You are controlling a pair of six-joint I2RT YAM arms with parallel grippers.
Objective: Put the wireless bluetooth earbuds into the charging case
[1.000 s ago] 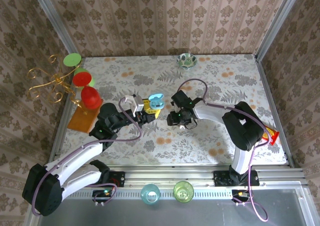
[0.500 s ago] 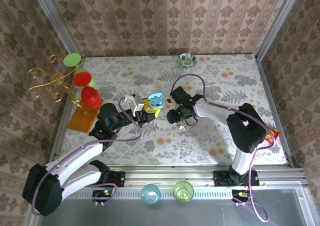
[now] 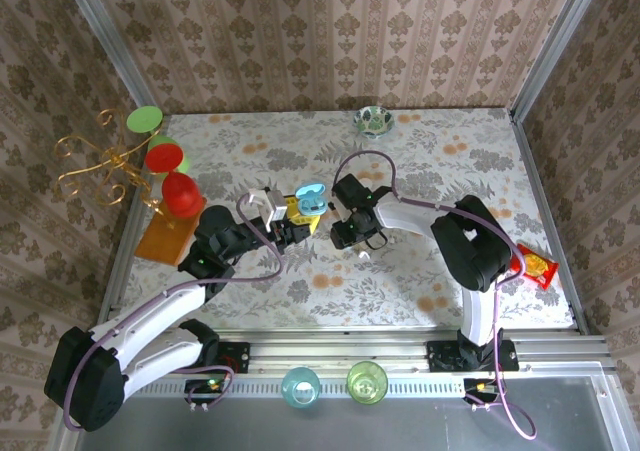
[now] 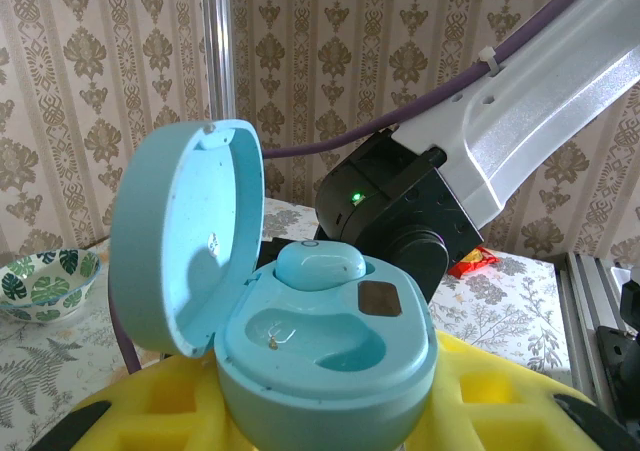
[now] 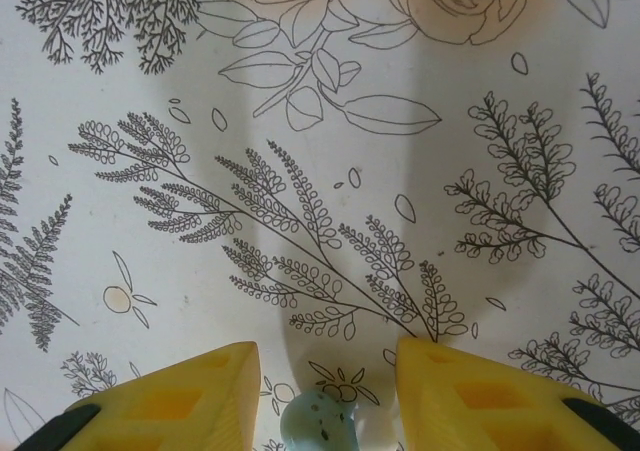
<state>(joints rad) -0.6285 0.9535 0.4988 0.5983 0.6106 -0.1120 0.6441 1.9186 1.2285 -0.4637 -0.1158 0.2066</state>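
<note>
Near rail: blue cup (image 3: 300, 385), green cup (image 3: 367, 381). Mid-tabletop (image 3: 400, 291), right claw (image 5: 320, 356) has its fingers apart. A pale-blue earbud (image 5: 320, 421) sits in the gap, clear of both where seen; its lower end is cut off, axis unreadable. At its 9 o'clock, left claw (image 4: 320, 411) clamps the open charging case (image 4: 330, 356), lid (image 4: 185, 241) tipped toward 12. The seated earbud (image 4: 320, 264) lies 12-to-6. White speck (image 3: 362, 254) by right claw, unclear. Red packet (image 3: 535, 266) at 3, bowl (image 3: 373, 120) far at 12.

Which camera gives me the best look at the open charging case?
Left wrist: the charging case sits close up, lid open, one earbud seated, the other well empty. Top external shows it as a small blue shape by the left claw.
</note>
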